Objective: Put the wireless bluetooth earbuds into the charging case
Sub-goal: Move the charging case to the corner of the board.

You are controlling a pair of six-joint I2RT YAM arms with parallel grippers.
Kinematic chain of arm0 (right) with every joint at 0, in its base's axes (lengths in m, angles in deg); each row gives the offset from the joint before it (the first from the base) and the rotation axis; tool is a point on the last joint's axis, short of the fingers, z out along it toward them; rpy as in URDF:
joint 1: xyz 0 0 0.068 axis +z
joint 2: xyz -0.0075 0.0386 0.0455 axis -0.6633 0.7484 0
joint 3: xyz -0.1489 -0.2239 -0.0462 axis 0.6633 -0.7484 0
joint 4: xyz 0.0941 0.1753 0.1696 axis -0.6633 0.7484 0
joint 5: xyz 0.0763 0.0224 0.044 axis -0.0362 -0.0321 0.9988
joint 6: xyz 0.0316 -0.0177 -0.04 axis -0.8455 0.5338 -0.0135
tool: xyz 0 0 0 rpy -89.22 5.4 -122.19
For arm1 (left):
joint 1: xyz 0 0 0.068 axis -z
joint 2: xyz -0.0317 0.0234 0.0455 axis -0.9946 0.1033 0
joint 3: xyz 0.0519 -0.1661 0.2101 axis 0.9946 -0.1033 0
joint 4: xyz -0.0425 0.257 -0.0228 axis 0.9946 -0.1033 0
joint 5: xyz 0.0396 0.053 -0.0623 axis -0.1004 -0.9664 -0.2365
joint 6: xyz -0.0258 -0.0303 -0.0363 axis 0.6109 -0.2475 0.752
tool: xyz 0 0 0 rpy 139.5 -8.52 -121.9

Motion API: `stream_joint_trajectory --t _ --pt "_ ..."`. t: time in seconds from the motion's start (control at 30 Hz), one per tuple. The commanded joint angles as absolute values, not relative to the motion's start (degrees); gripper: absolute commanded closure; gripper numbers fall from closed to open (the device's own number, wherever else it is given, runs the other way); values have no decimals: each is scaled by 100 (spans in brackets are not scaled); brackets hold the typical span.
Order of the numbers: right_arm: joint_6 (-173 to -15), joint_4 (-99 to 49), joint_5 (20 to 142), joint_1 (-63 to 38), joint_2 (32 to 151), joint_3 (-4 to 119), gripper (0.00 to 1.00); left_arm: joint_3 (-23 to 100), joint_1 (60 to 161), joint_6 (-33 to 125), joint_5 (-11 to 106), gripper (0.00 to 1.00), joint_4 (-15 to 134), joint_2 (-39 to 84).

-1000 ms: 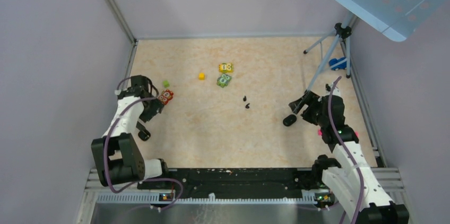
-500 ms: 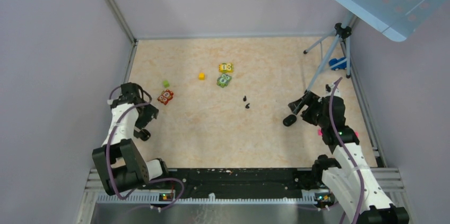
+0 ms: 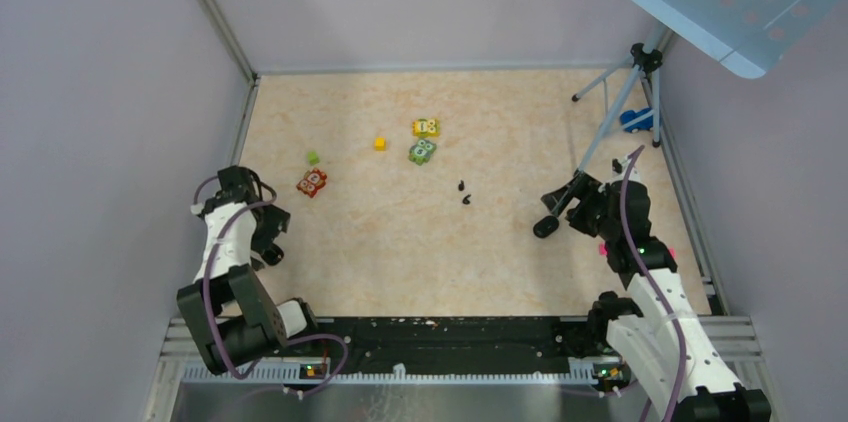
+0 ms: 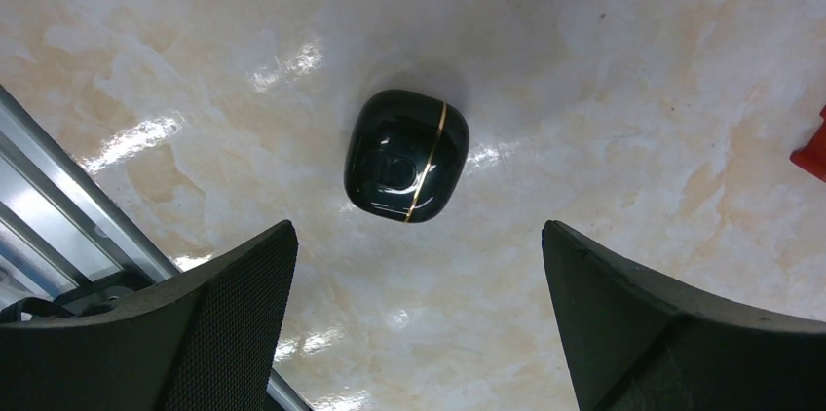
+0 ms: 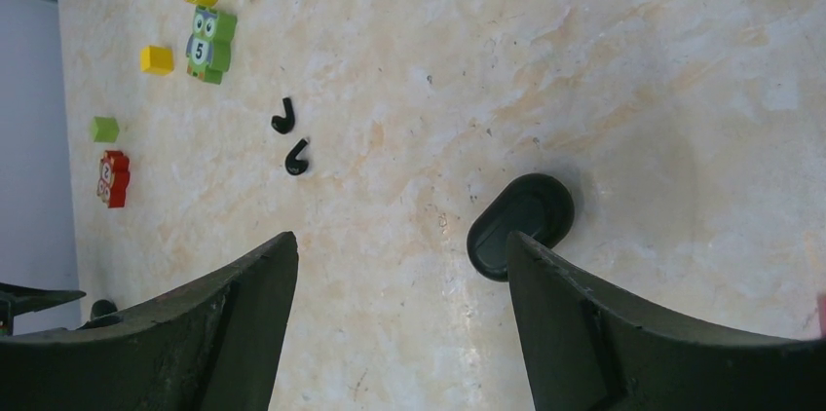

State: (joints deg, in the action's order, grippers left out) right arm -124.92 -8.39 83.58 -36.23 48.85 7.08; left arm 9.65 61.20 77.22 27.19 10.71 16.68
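Black charging case (image 4: 406,156): gold seam; green block (image 5: 209,44): printed 5

charging case (image 4: 406,156), clear of spread tool (image 4: 417,236)

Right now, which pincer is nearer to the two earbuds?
Right. The right pincer stands a short way right of the earbuds; the left pincer is much farther off on their left.

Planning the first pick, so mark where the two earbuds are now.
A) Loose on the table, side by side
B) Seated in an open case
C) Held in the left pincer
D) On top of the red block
A: both earbuds lie loose on the table, side by side, with nothing holding them.
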Motion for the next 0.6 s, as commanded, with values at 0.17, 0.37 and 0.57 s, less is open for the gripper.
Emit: stream_joint_trajectory --t 0.17,0.37,0.57 --pt "-12514 -922 8484 -3667 4831 691 24 976 5911 7862 2627 1 1141 1963" --pt "-12565 -954 8522 -3665 4845 683 24 771 5886 7972 2848 5 1483 2123" --pt "-12530 -864 8478 -3669 4844 770 24 668 5849 7910 2776 9 1726 2277"
